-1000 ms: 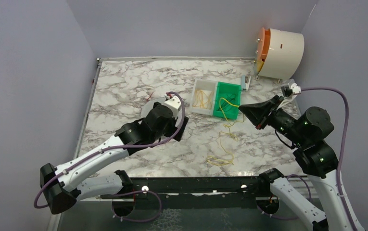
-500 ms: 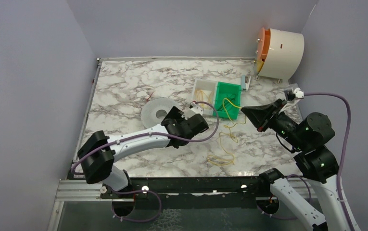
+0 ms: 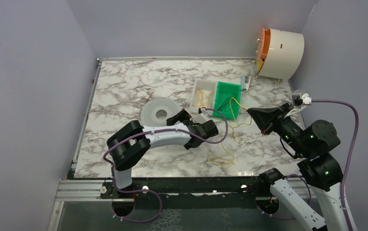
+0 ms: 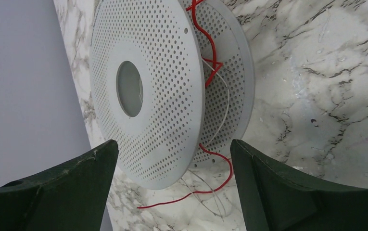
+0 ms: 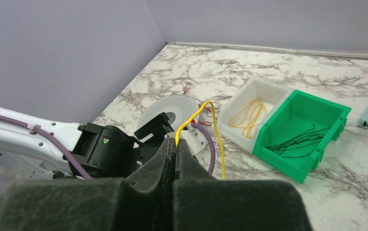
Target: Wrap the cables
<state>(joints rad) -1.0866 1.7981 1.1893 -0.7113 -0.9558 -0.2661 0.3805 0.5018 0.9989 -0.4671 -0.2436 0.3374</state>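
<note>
Right gripper (image 5: 174, 144) pinches a limp, light yellow cable (image 5: 197, 115); left gripper (image 4: 172, 173) gapes. Regrip near its end.

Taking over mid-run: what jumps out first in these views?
The right gripper is pinched shut on a yellow cable, lifted above the table right of the green bin, which holds dark cables. The open left gripper points at the perforated white spool, red wire threaded through it. A big white-and-orange drum sits far right.

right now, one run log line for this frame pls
left gripper: open, facing perforated disc | right gripper: pinching yellow cable | wrap: not started
</note>
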